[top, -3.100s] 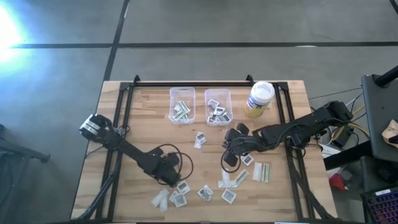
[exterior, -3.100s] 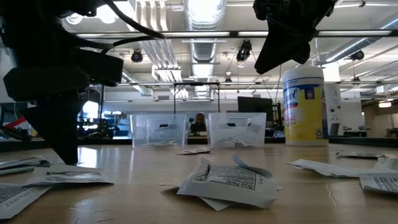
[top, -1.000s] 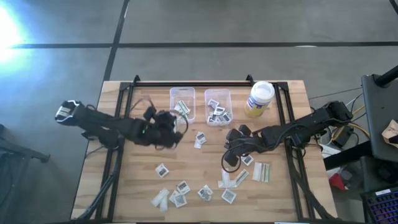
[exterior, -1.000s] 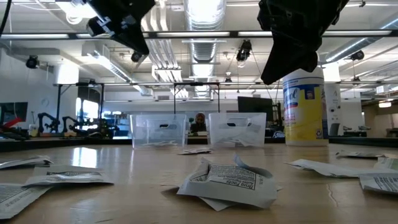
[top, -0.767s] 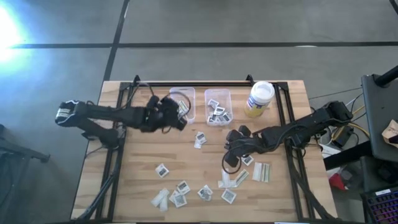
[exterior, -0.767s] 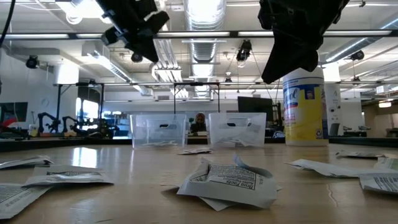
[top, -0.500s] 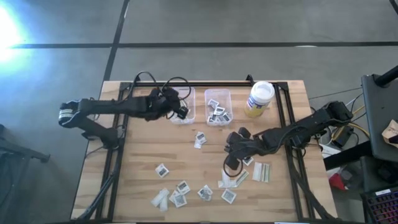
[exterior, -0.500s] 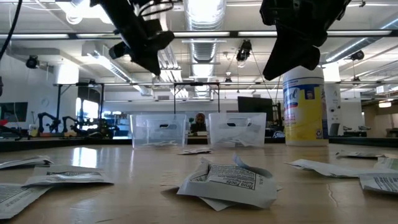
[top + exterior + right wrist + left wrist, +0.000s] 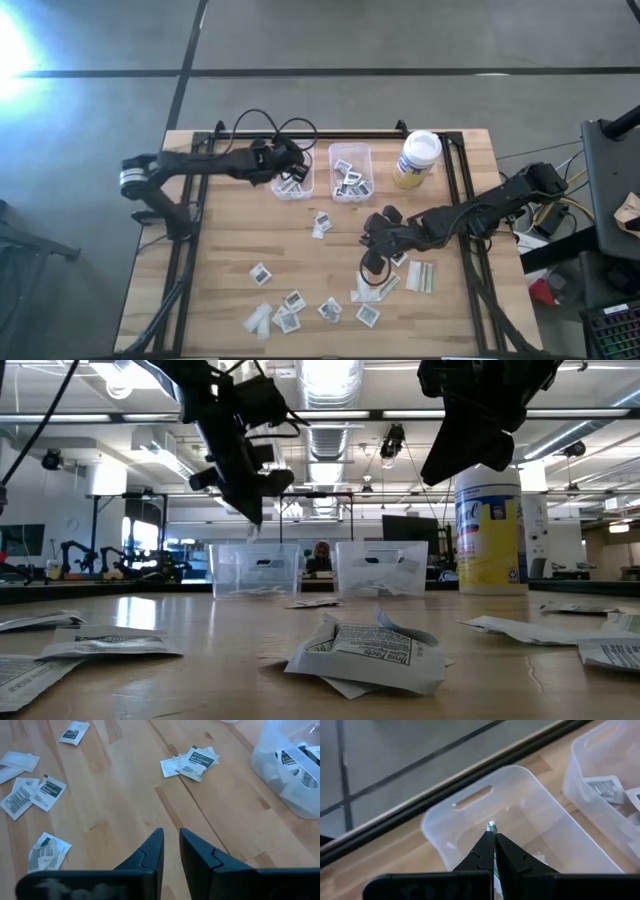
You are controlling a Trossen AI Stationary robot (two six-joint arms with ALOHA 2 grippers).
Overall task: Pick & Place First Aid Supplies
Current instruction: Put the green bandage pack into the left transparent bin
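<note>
Behind the wooden tabletop (image 9: pixel 230 240) you see a bright workshop with ceiling lights, and someone sits far back between the two bins in the low view. Starting at the left, your left gripper (image 9: pixel 291 163) hangs over the left clear bin (image 9: pixel 280 150), its fingers pressed together on a thin pale packet (image 9: pixel 492 826) whose tip pokes out above them in the left wrist view. That bin already holds a few long strips (image 9: pixel 292 183), so this packet looks ready to drop in with them. The right clear bin (image 9: pixel 366 152) next to it holds several square printed packets (image 9: pixel 350 182).

I'd judge the task well under half done. Most supplies lie loose on the tabletop: a lone square packet (image 9: pixel 260 272) left of centre, a cluster of squares and strips (image 9: pixel 300 312) along the near edge, a small pile of overlapping packets just below the bins, and pale strips (image 9: pixel 420 276) to the right.

Your right gripper (image 9: pixel 368 274) hovers well above the packets (image 9: pixel 378 288) near the centre-right, its fingers slightly apart and holding nothing, as the right wrist view shows.

The white-lidded jar (image 9: pixel 417 158) stands near the far edge, just to the right of the right bin and out of the way. Overlapping packets in the near cluster may be awkward to lift one at a time.
</note>
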